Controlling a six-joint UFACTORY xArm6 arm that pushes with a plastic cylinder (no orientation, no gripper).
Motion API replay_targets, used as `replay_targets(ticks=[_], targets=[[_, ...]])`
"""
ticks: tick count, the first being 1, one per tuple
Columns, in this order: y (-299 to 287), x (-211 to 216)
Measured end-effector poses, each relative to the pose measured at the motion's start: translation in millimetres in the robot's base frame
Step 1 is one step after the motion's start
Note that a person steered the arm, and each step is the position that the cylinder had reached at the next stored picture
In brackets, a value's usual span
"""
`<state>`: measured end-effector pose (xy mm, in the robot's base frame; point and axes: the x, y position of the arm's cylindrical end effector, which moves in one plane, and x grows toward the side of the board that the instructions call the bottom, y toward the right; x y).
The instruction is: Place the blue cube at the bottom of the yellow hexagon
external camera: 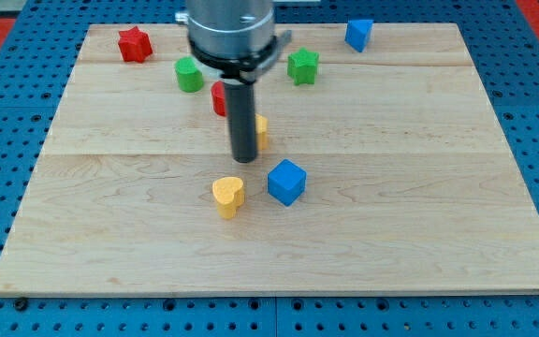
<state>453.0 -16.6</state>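
My tip (244, 159) is just a bare rod holding nothing, moving right in front of the small yellow hexagon block (262, 132), while the blue cube (286, 182) below-right looks light and slidey — I'd nudge its flat right face, centred.

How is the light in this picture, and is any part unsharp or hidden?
Camera view: even, soft light, only faint shadows under the blue cube and yellow heart-shaped block; no glare on the wooden board; the dark rod, my tip, partly hides the yellow hexagon.
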Motion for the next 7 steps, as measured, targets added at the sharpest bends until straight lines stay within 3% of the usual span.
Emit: replay_targets(ticks=[1, 3, 4, 5, 6, 7], targets=[[39.6, -6.6], [-22.3, -36.0], [62.3, -31.7], [151.0, -21.8], [177.3, 44.7], [143.8, 56.4]])
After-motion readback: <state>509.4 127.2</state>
